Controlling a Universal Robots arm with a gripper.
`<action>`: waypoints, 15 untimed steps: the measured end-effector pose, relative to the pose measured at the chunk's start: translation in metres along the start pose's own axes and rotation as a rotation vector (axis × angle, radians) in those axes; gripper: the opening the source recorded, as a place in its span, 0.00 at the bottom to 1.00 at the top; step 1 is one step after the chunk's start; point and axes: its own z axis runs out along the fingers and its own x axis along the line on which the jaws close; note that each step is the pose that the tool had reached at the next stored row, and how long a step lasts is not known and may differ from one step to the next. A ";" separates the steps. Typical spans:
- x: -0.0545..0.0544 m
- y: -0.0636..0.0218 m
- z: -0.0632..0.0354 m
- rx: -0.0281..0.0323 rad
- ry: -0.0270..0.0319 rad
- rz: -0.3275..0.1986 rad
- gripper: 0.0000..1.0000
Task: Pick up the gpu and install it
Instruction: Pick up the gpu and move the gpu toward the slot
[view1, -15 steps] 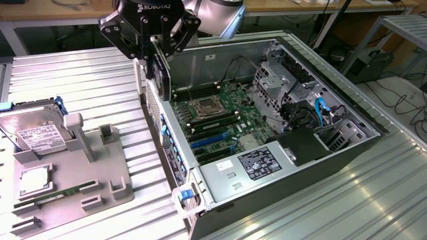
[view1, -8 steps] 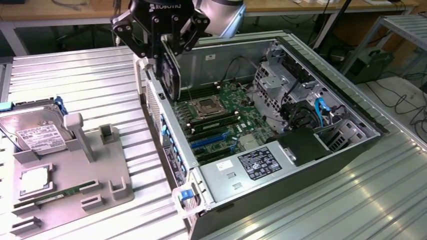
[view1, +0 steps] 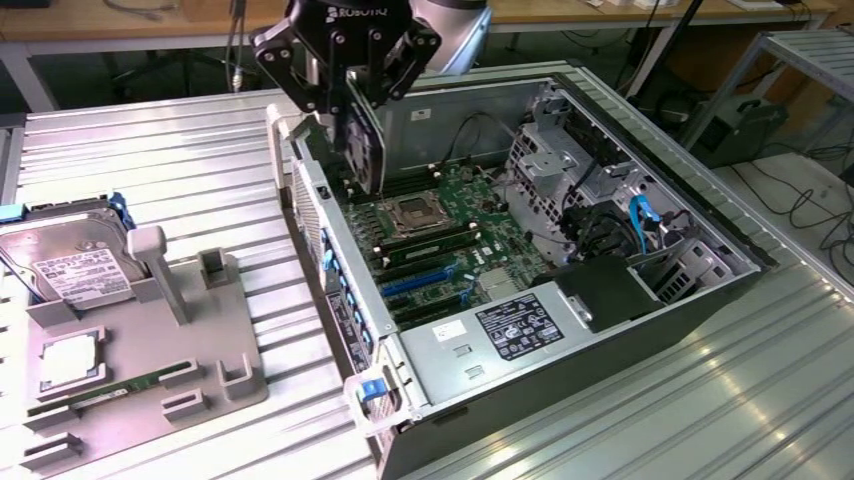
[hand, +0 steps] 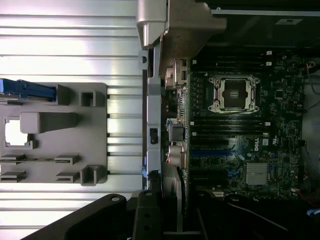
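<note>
Expansion card, the gpu (view1: 363, 135), hangs upright on its edge, pinched at its top between the black fingers of the gripper (view1: 358, 98). It hangs over the open computer case (view1: 561, 400), close to the case wall on the exterior view's left. Below it are the green motherboard (view1: 454, 225) and the square processor socket (view1: 407, 212). The case lies on its side on a ribbed metal table (view1: 160, 150). Further to the exterior view's left, well apart, a grey holder tray (view1: 147, 340) carries a hard drive (view1: 74, 265) and a narrow memory stick (view1: 114, 392).
</note>
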 end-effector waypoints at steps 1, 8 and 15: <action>-0.002 0.0000 0.0001 0.0000 0.0000 0.000 0.28; -0.020 -0.0002 0.0007 0.0000 0.0000 0.000 0.28; -0.039 -0.0003 0.0013 0.0000 0.0000 0.000 0.28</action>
